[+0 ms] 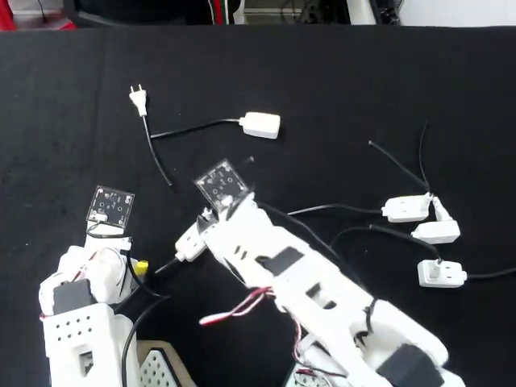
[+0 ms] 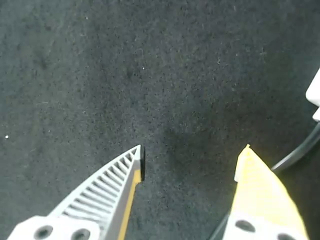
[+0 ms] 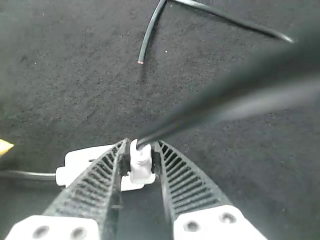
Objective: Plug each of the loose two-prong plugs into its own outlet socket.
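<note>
Right jaws are clamping a white two-prong plug [image 3: 140,162], holding it at the end of a white outlet socket [image 3: 82,162] lying on the black desk [image 1: 363,81], near the front. Can't tell if the prongs are seating. Left jaws are hanging apart just beside that socket, gripping nothing. My take: the socket is likely sliding under load, so I'm suggesting bracing its body with the left jaws and pushing straight along the prong axis, no twisting. Another loose plug [image 1: 138,98] is lying at the far side, near a second socket [image 1: 260,124].
</note>
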